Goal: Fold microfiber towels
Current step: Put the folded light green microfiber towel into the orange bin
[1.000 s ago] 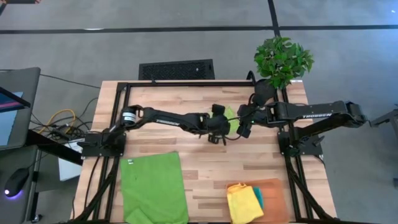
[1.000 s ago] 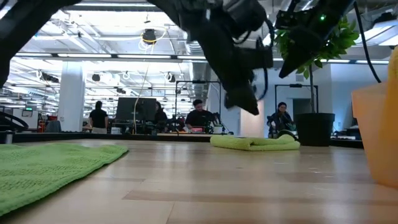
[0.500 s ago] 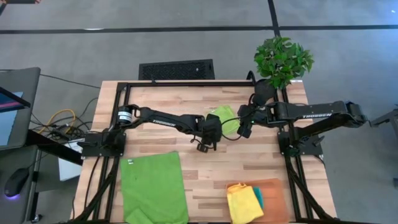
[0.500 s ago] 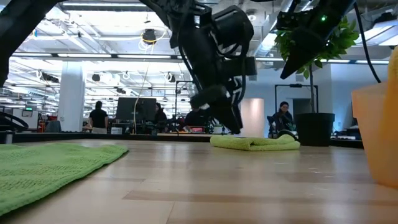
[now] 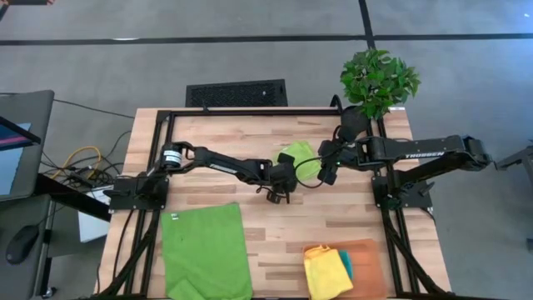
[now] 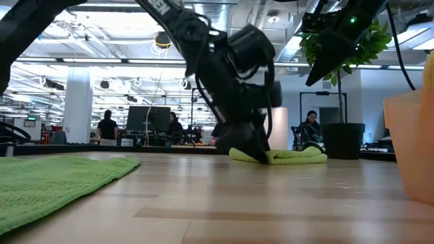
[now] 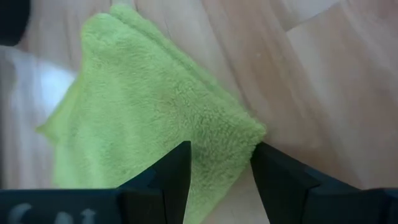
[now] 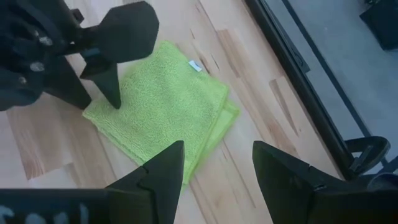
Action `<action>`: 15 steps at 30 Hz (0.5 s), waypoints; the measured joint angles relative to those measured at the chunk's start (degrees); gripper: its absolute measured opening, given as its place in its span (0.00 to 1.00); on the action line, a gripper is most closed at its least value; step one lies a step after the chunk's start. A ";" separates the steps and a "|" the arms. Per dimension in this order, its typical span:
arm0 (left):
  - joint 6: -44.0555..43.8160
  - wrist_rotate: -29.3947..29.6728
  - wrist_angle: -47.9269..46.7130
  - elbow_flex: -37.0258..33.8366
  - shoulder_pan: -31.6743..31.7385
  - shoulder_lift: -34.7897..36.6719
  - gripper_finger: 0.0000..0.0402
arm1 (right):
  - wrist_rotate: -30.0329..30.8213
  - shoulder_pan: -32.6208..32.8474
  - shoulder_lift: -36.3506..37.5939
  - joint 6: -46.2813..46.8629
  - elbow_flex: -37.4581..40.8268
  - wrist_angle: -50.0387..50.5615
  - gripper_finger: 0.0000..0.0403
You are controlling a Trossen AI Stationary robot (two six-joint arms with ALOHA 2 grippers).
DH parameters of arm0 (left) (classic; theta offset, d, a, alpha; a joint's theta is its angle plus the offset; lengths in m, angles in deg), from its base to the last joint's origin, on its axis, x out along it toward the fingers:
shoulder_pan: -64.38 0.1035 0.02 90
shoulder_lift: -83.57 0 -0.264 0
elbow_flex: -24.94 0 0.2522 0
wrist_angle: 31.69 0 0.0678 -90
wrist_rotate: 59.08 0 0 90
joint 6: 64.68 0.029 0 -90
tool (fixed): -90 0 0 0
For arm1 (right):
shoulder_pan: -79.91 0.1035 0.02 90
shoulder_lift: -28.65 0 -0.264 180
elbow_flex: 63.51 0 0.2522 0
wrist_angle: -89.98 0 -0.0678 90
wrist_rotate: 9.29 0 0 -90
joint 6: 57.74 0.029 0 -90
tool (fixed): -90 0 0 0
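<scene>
From above, the left gripper [image 5: 277, 192] sits low at the near corner of the folded lime towel [image 5: 301, 158] at mid-table, and the right gripper [image 5: 326, 172] hangs just beside that towel's other side. A second lime towel [image 5: 205, 250] lies flat and unfolded at the front left, probably next for folding. The yellow towel [image 5: 323, 271] and teal towel [image 5: 345, 265] rest in the orange bin [image 5: 366, 262], which seems to be the stacking spot.

From table height, the left gripper [image 6: 256, 150] touches down at the folded towel [image 6: 288, 156], while the right gripper [image 6: 317, 71] waits well above it.

The left wrist view shows the jaws spread with the towel [image 7: 149, 124] corner between them, not pinched, likely ready to grasp that corner.

The right wrist view shows its own fingers [image 8: 163, 167] parted and empty above the towel [image 8: 163, 102], the left gripper [image 8: 111, 93] at its edge
</scene>
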 joint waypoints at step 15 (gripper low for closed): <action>-4.68 -0.60 1.83 -0.81 0.93 -0.08 0.39 | 0.00 -0.02 0.02 0.00 -0.02 -0.24 0.54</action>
